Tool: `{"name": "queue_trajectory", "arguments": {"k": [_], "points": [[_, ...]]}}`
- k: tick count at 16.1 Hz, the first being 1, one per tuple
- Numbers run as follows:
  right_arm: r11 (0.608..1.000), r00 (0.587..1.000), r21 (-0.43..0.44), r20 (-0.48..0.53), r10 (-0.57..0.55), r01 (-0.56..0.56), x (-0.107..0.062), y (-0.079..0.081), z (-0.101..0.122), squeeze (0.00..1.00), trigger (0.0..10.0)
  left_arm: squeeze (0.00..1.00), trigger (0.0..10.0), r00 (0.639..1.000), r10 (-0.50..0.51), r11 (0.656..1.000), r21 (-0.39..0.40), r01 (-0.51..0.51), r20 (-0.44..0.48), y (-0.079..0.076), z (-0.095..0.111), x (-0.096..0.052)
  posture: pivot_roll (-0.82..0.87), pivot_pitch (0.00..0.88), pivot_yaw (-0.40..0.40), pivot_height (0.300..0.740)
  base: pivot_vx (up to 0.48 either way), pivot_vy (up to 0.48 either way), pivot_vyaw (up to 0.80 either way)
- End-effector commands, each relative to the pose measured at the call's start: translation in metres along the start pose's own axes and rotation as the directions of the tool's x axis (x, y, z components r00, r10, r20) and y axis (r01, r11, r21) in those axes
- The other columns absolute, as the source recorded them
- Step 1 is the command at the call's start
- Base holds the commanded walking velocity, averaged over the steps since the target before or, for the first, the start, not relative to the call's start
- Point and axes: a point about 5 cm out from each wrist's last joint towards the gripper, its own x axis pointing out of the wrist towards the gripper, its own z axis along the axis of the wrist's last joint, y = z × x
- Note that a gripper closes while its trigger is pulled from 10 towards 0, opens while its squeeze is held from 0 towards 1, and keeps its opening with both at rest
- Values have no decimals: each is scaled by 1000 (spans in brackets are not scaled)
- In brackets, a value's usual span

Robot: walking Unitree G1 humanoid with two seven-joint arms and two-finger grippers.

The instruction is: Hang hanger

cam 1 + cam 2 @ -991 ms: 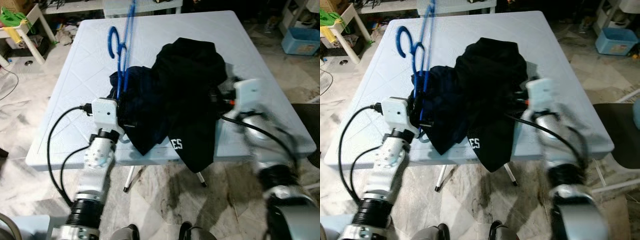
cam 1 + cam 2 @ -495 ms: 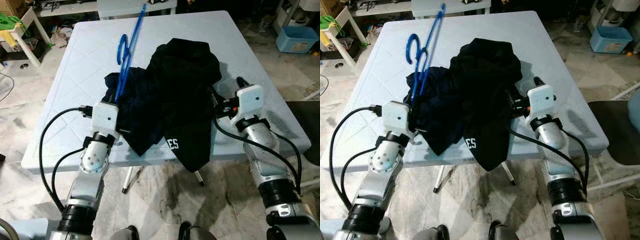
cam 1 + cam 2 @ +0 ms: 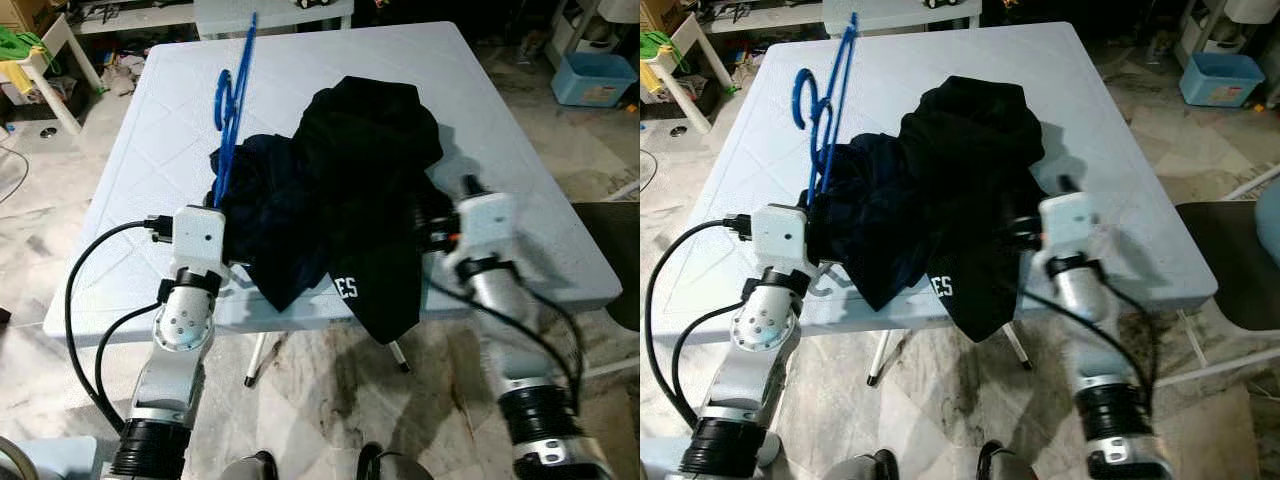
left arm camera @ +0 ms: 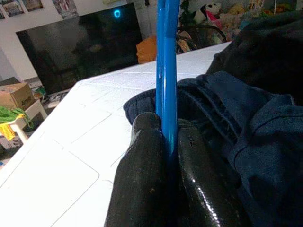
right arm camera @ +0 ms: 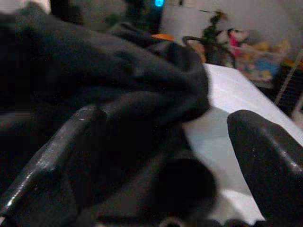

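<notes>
Holding the blue hanger (image 3: 228,120) in my left tool (image 4: 165,156), fingers clamped shut on its lower bar, so the hanger's long axis runs straight away from me, up and out over the white bench (image 3: 130,200), with the hook sticking out to the left partway along. Its near end sits right at the left edge of the dark navy garment (image 3: 270,220), which is bunched together with a black garment (image 3: 370,170) in the middle of the bench, part of the black one drooping off the front edge. Over on the right, my right tool (image 5: 161,156) is spread open, one finger pushed under a fold of the black cloth and the other out over bare bench, not gripping anything yet. So the left arm is the one that owns the hanger, and I reckon what matters next is that the clothes lie just to the right of the hanger, between my two arms.
</notes>
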Motion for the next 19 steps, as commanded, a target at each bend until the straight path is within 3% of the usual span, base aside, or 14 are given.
{"name": "queue_trajectory", "arguments": {"k": [1, 11, 19], "points": [[1000, 1000, -6, 9, -1, 1, 0, 0, 4, 0, 10000, 0, 10000, 995, 0, 1000, 0, 0, -105, -1, -20, -6, 17, 167, 21, 740, 0, 0, 0], [1000, 1000, 25, -10, -17, 17, -1, 4, 3, 0, 10000, 0, 10000, 994, -2, 999, -34, -1, -110, -10, -18, -4, 12, 180, 28, 740, 0, 0, 0], [999, 1000, 33, -21, -22, 23, 0, 5, 0, 0, 10000, 0, 10000, 994, -9, 999, -35, 5, -112, -11, -18, -3, 15, 177, 35, 740, -274, 0, 0]]}}
